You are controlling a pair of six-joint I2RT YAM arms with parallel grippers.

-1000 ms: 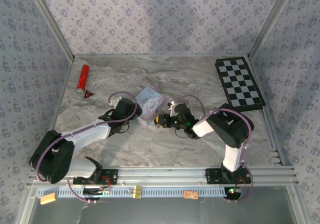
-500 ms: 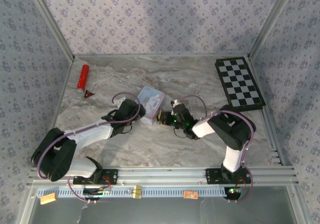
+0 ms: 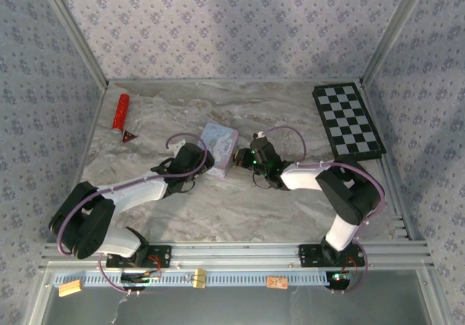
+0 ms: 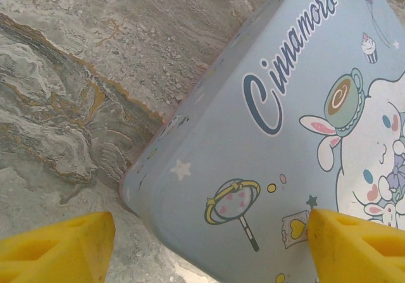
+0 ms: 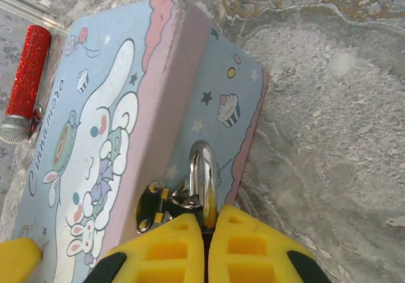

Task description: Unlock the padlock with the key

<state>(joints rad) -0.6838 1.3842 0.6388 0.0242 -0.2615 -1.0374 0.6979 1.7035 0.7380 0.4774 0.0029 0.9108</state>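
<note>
**1. Red glittery tube** (image 3: 120, 112). It was recorded at the far left of the marble table (image 3: 290, 216), close to the left wall. A small red triangular scrap (image 3: 129, 137) lay just beside its near end. Both were well apart from the arms.

**2. Left gripper** (image 4: 207, 245). It was found reached in from the left, low over the table. Its yellow fingers (image 4: 60, 245) were held wide apart, with a corner of the tin taken in between them. A strip of bare table was seen between the left finger and the tin's wall, and the right finger was placed over the printed lid. The tin was straddled, not clamped.

**3. Light-blue cartoon tin** (image 3: 219, 145). It was placed mid-table between the two grippers. The lid was printed with a white long-eared character and script lettering. The left gripper was separated from the padlock by the tin's bulk.

**4. Padlock** (image 5: 202, 166). It was located at the tin's right-hand side, against the side wall and just beside a small metal hasp (image 5: 149, 210). A silvery shackle loop was seen rising from between the right fingertips. The body was hidden under them.

**5. Right gripper** (image 5: 207, 245). It was brought in from the right, with its fingers closed together on the padlock below the shackle.

**6. Checkerboard** (image 3: 347, 120). It was laid flat at the far right corner, well apart from everything else.
</note>
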